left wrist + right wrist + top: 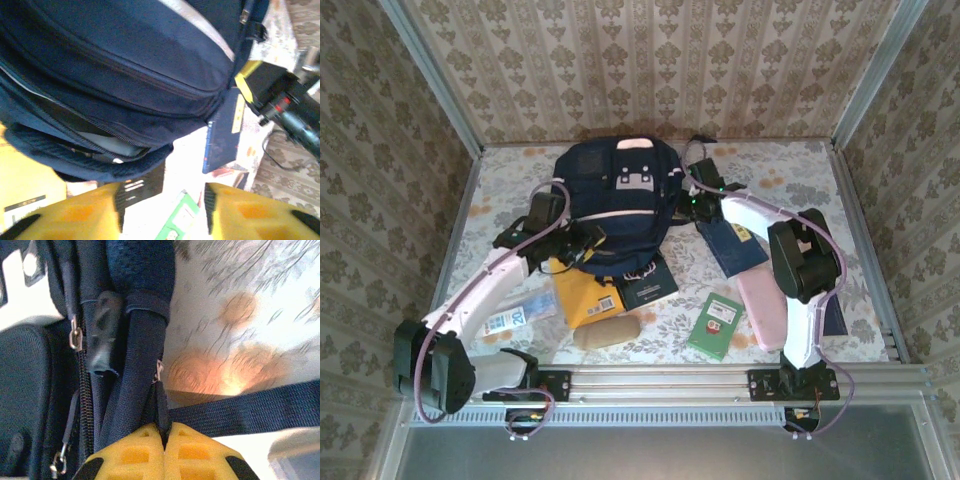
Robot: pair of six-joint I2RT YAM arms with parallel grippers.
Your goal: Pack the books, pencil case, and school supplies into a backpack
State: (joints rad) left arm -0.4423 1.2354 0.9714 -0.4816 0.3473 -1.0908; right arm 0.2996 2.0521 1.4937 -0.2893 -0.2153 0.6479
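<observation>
Top external view, nearest the arm bases: we see a tan pouch (605,333) at six o'clock on the table (790,165), with a small green book (715,325) at its three o'clock and a blue-and-white packet (513,317) at its nine o'clock. Just beyond, an orange-yellow book (582,297) and a black book (648,287) lie side by side, reaching the near edge of the backpack (615,190). A navy book (735,245) lies at the pack's four o'clock, beneath the right arm. The left gripper (585,243) hovers at the pack's seven o'clock corner; in the left wrist view we find its yellow fingers (85,215) parted with nothing between them, facing a partly unzipped opening (100,142) with something pale inside. The right gripper (695,200) sits at the pack's three o'clock; in the right wrist view its jaws are pressed together on a dark tab (161,412) hanging from a backpack zipper. The backpack lies flat toward twelve o'clock, mid-table.
</observation>
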